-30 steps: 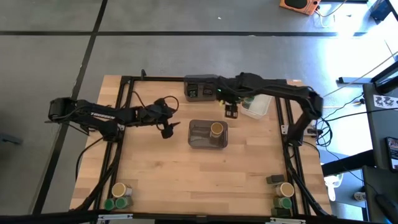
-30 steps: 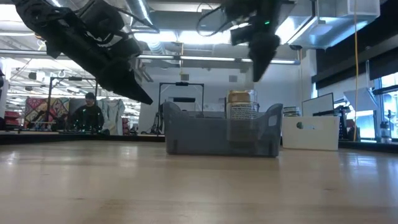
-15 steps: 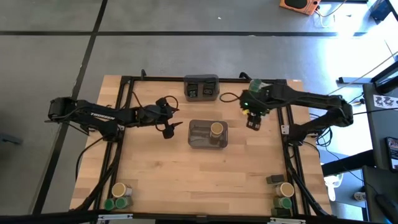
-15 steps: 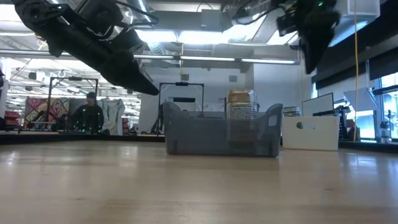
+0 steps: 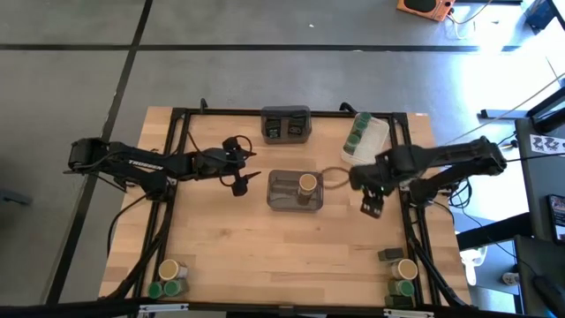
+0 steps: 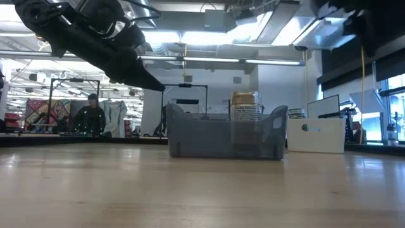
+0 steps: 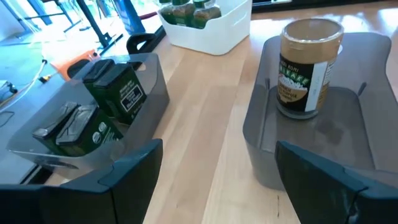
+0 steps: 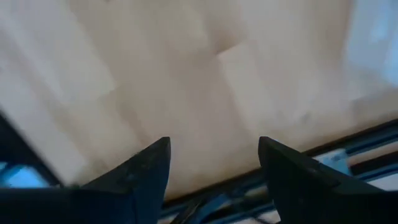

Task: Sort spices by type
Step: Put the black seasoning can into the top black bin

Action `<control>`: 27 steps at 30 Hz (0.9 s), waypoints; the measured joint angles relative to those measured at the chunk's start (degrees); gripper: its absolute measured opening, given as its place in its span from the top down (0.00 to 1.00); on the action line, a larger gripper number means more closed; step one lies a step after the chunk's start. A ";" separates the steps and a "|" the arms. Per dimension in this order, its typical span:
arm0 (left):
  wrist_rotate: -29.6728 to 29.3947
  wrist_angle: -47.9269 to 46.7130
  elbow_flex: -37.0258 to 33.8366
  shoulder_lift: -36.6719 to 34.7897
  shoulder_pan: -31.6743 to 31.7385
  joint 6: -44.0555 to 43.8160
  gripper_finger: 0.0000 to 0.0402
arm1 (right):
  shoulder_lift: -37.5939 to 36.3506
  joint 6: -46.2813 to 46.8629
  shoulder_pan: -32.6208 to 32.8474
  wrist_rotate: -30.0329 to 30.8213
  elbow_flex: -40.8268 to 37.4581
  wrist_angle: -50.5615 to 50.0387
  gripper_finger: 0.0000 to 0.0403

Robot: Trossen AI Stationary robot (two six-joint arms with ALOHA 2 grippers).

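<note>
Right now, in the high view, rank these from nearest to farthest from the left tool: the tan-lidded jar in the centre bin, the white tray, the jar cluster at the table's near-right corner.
From the left tool:
1. Tan-lidded jar, in the centre bin, just right of it.
2. White tray, far-right side of the table.
3. Jar cluster, near-right corner.

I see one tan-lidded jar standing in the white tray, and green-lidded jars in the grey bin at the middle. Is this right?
No, the containers are swapped. The left wrist view shows the tan-lidded jar standing in the middle grey bin, and the green-lidded jars in the white tray.
</note>
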 joint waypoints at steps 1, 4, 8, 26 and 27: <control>0.00 0.00 0.00 0.00 0.00 0.09 0.23 | 0.00 0.39 1.63 -0.55 0.00 -0.01 0.40; 0.00 0.00 -0.01 0.00 0.00 0.08 0.23 | 0.00 2.84 6.31 -0.43 0.00 0.08 0.40; 0.00 0.00 0.00 0.00 0.00 0.55 0.23 | 0.00 6.60 10.73 0.85 -0.67 0.56 0.40; 0.02 -3.49 -0.02 0.00 0.00 -3.91 0.23 | 1.03 34.69 30.73 -7.93 -13.20 18.22 0.40; 0.03 -4.02 -0.02 0.00 0.00 -4.09 0.23 | 1.71 35.18 31.65 -7.98 -13.32 18.29 0.40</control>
